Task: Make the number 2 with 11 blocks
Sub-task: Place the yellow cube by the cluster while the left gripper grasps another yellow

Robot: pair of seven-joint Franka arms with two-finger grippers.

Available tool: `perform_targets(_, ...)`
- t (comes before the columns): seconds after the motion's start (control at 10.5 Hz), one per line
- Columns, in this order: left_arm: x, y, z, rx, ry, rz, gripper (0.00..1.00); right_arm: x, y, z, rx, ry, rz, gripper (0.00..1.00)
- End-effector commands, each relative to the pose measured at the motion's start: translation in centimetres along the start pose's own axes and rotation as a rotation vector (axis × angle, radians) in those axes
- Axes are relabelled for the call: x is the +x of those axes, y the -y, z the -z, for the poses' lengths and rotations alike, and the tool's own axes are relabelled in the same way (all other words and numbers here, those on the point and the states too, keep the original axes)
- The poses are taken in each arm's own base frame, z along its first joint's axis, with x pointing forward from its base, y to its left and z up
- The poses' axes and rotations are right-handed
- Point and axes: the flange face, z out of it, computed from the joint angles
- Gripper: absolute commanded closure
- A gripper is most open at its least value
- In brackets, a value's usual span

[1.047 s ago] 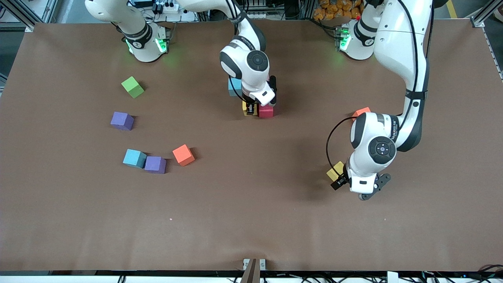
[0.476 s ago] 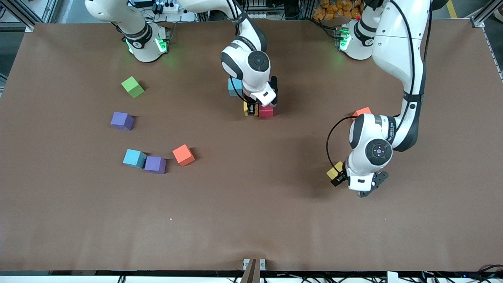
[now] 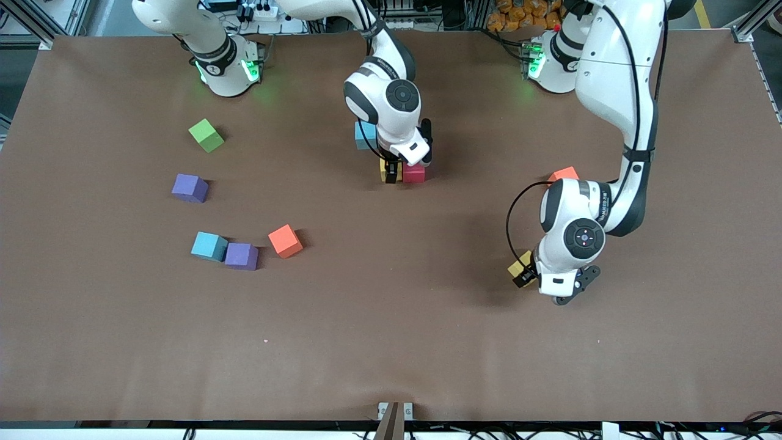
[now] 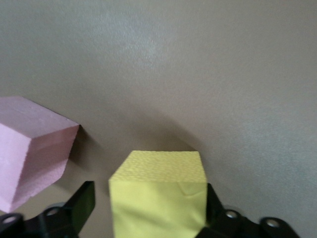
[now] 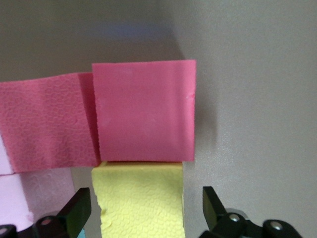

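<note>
- The number 2 (image 3: 400, 164): a partial cluster under the right gripper (image 3: 396, 171), near the robots' edge of the tabletop (image 3: 391, 342). Too few cubes are laid to judge the digit's long axis or heading.
- Cluster cubes: a yellow cube (image 5: 141, 201) sits between the right gripper's spread fingers, which stand clear of its sides, so it reads as just set down. It touches a red cube (image 5: 143, 116) edge to edge, with a second red cube (image 5: 47, 124) alongside.
- Blue cube (image 3: 364, 134): beside the cluster, half hidden by the right wrist.
- Left gripper (image 3: 530, 276): down at a second yellow cube (image 4: 158, 196), fingers either side of it, one touching and the other with a gap, probably closing to fetch it. A pink cube (image 4: 32, 148) lies just beside.
- Loose blocks: orange cube (image 3: 285, 241), purple cube (image 3: 241, 256), blue cube (image 3: 209, 245), purple cube (image 3: 189, 187), well apart from both grippers.
- Green cube (image 3: 206, 135): not needed.
</note>
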Motion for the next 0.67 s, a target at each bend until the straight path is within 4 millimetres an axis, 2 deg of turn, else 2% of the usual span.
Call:
perform_targets(0.0, -0.1, -0.5, -0.5, -0.026, 0.023, 0.041, 0.49, -0.7, -0.4, 3.4, 0.039, -0.004, -0.01, 0.0)
perform_targets(0.1, -0.4, -0.9, -0.5, -0.046, 0.023, 0.049, 0.59, -1.6, -0.9, 5.5, 0.043, -0.019, -0.021, 0.0)
perform_targets(0.19, -0.4, -1.1, -0.2, -0.056, 0.02, 0.05, 0.66, -3.3, -2.6, 7.2, 0.056, -0.026, -0.056, 0.0)
perform_targets(0.38, -0.8, -1.9, 1.1, -0.077, 0.014, 0.093, 0.68, -8.8, -7.9, 10.2, 0.071, -0.057, -0.179, 0.0)
perform_targets(0.57, -5.2, -4.8, 2.2, -0.089, 0.018, 0.185, 0.68, -15.0, -13.4, 11.2, 0.077, -0.077, -0.31, 0.0)
